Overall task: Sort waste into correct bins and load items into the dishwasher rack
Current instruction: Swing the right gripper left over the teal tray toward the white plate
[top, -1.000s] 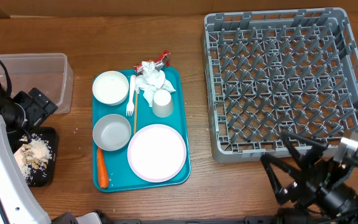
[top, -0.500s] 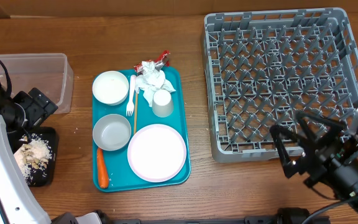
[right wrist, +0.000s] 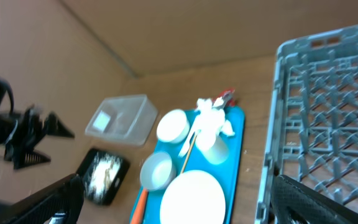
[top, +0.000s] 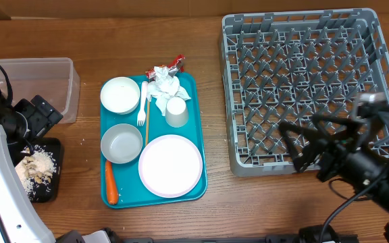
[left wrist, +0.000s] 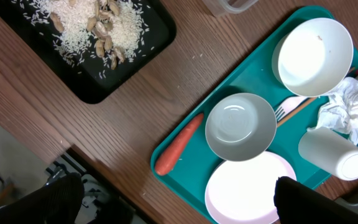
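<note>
- Left gripper (left wrist: 178, 183) hangs spread wide, holding nothing, beside the black tray (top: 54, 152) of rice scraps (top: 38, 165).
- On the teal tray (top: 130, 189): carrot piece (top: 111, 183) at 7 o'clock, plate (top: 170, 165) at 5, crumpled napkin (top: 165, 85) and foil wrapper (top: 177, 63) at 12.
- Right gripper (top: 290, 146) spread wide, empty, over the 6 o'clock edge of the dishwasher rack (top: 302, 19).

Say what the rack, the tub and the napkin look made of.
The rack looks like matt grey moulded plastic, going by its uniform peg grid. The tub: clear plastic, probably; the table shows through it. The napkin: white paper, seemingly, crumpled into creases.
</note>
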`<state>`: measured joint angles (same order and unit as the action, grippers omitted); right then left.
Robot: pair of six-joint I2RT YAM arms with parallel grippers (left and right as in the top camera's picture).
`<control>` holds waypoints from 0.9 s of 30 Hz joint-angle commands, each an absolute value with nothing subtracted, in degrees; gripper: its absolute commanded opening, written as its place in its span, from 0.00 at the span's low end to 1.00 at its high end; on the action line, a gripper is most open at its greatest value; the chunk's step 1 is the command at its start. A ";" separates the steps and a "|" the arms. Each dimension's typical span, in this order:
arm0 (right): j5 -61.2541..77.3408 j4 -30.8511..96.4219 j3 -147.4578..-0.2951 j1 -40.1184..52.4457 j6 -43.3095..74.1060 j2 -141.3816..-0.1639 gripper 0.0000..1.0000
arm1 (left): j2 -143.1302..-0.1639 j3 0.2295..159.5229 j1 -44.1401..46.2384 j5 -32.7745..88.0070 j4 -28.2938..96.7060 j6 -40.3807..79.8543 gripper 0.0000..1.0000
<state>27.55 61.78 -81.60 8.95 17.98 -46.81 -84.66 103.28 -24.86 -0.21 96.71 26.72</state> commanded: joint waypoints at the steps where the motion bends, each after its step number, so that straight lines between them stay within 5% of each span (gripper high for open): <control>1: 17.93 62.35 -83.40 16.91 18.96 -48.99 0.99 | -85.01 103.00 -25.10 0.01 96.79 27.46 1.00; 12: -19.14 63.66 -83.40 55.37 33.54 -69.71 1.00 | -85.01 103.00 -25.10 0.01 96.79 27.46 1.00; 27: -7.44 63.75 -83.31 58.17 31.03 -92.09 1.00 | -85.01 103.00 -25.10 -0.01 96.79 27.46 1.00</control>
<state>-9.08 63.94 -82.54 58.04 33.43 -89.62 -84.66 103.28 -24.86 -0.21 96.68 26.89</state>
